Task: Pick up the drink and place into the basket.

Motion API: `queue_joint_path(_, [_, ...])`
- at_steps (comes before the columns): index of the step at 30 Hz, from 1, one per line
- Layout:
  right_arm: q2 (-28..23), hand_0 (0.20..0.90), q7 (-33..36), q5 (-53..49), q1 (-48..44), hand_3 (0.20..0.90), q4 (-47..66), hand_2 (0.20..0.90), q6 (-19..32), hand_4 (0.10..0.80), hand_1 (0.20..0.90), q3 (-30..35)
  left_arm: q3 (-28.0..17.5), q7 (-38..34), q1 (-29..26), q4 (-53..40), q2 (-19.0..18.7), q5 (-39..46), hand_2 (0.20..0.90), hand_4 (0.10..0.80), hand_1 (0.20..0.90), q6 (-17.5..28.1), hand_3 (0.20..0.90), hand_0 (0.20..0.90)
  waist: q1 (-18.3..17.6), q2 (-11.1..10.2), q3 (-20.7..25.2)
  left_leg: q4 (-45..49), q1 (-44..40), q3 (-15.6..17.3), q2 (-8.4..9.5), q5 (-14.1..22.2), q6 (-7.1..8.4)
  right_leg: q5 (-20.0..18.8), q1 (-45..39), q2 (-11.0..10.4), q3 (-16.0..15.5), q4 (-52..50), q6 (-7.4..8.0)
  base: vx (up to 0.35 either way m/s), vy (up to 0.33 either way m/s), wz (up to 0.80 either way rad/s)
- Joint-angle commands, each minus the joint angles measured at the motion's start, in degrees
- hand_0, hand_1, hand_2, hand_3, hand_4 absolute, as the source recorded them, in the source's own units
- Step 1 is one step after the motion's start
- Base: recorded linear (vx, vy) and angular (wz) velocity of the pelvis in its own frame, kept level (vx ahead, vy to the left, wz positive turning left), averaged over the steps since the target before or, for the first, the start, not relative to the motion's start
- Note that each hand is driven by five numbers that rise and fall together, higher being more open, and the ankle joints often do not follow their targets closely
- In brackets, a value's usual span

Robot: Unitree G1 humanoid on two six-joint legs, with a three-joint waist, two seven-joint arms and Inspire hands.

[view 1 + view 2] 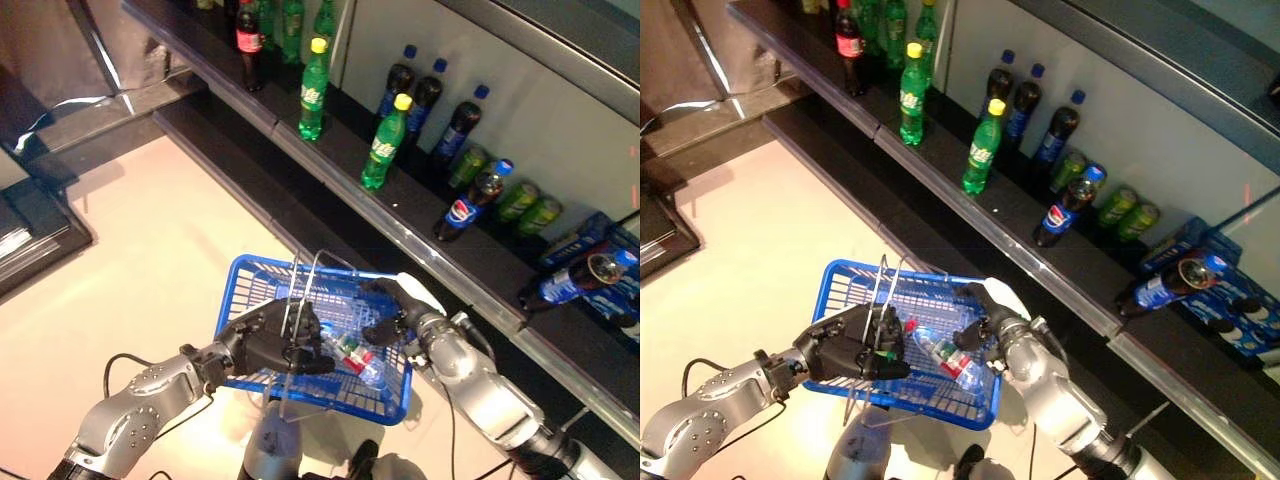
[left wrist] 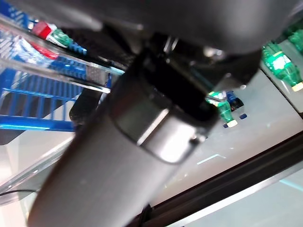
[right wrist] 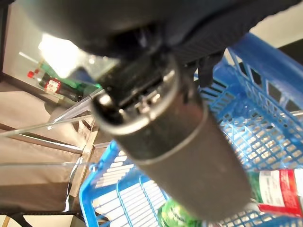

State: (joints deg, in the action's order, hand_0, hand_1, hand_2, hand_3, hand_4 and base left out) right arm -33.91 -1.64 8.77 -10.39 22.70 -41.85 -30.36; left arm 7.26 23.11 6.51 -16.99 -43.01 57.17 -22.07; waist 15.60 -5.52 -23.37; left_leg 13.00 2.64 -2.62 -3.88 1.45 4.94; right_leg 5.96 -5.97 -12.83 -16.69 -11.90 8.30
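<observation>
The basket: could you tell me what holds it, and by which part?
The left hand grips the blue basket by its metal handles; the right hand holds nothing.

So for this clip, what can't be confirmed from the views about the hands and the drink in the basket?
- Left hand: curled at the basket's metal handle, but both wrist views are filled by the hands' dark bulk.
- Right hand: over the blue basket; fingers spread apart.
- Clear bottle: partly covered by both hands.
- Shelf bottles: print too small.
</observation>
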Motion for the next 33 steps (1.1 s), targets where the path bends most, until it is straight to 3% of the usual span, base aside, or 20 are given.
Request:
queue_joint_path(1, [-10.23, 0.9, 4.66, -6.61, 1.4, 0.9, 4.39, 0.9, 5.41, 0.8, 0.9, 6.79, -12.15, 4.67, -3.35, -15.23, 4.71, 12.84, 0.3, 0.1, 0.3, 20.44, 0.2, 0.3, -1.74, 0.91, 9.46, 3.34, 1.75, 1.69, -1.79, 0.28, -0.04, -1.35, -3.87, 0.99, 0.19, 1.45, 0.06, -0.017, 0.031, -0.15])
queue_joint_path(6, [-13.74, 0.9, 6.2, -13.65, 5.97, 0.9, 9.78, 0.9, 12.75, 0.8, 0.9, 13.58, -14.72, 4.62, 0.07, -15.37, 4.91, 12.46, 0.3, 0.1, 0.3, 21.98, 0.2, 0.3, -3.1, 1.34, 9.89, 3.02, 1.12, 2.63, -2.22, 0.31, 0.05, -0.93, -3.53, 0.88, 0.93, 1.1, 0.01, -0.009, 0.047, -0.1])
queue_joint_path(9, [-14.55, 0.9, 5.14, -20.29, 11.4, 0.9, 13.39, 0.9, 19.96, 0.8, 0.9, 18.06, -16.13, 4.18, 3.29, -15.72, 6.18, 12.56, 0.3, 0.1, 0.3, 22.72, 0.2, 0.3, -4.52, 1.84, 10.53, 2.71, 0.46, 3.61, -2.51, 0.49, 0.02, -0.6, -3.14, 0.79, 1.69, 0.95, -0.06, -0.013, 0.054, -0.2])
queue_joint_path(16, [-13.53, 0.9, 0.3, -27.95, 15.26, 0.9, 14.24, 0.9, 28.34, 0.8, 0.9, 20.03, -15.1, -0.03, 5.96, -13.38, 8.39, 12.38, 0.3, 0.1, 0.3, 22.91, 0.2, 0.3, -6.39, 2.3, 12.05, 1.49, -1.22, 5.07, -3.01, 0.33, 0.21, -0.56, -3.03, 0.97, 2.53, 1.31, -0.26, -0.007, 0.017, -0.07])
queue_joint_path(21, [-12.41, 0.9, -1.88, -30.88, 17.14, 0.9, 12.14, 0.9, 30.08, 0.8, 0.9, 20.2, -13.73, -2.82, 7.05, -9.84, 9.33, 9.59, 0.3, 0.1, 0.3, 24.86, 0.2, 0.3, -7.57, 2.63, 12.96, 0.13, -2.25, 5.95, -3.36, -0.1, 0.48, -0.76, -2.76, 1.23, 3.12, 1.88, -0.49, -0.038, 0.009, -0.06])
queue_joint_path(27, [-10.99, 0.9, -4.05, -30.27, 21.73, 0.9, 6.92, 0.9, 27.71, 0.8, 0.9, 20.45, -12.8, -6.55, 8.92, -3.79, 11.18, 6.46, 0.3, 0.1, 0.3, 27.98, 0.2, 0.3, -9.28, 2.93, 13.93, -2.84, -3.54, 7.01, -3.74, -1.23, 0.8, -1.54, -1.81, 1.72, 4.23, 3.39, -0.77, -0.072, -0.009, -0.07])
queue_joint_path(33, [-6.9, 0.9, -5.57, -26.79, 25.13, 0.9, -4.04, 0.9, 26.62, 0.8, 0.9, 18.54, -11.71, -12.24, 9.9, 5.7, 15.44, 3.92, 0.3, 0.1, 0.3, 33.1, 0.2, 0.3, -10.29, 3.17, 14.29, -6.02, -3.93, 7.84, -4.55, -3.01, 1.3, -2.69, -0.96, 2.2, 4.86, 5.43, -1.17, -0.074, -0.012, -0.08])
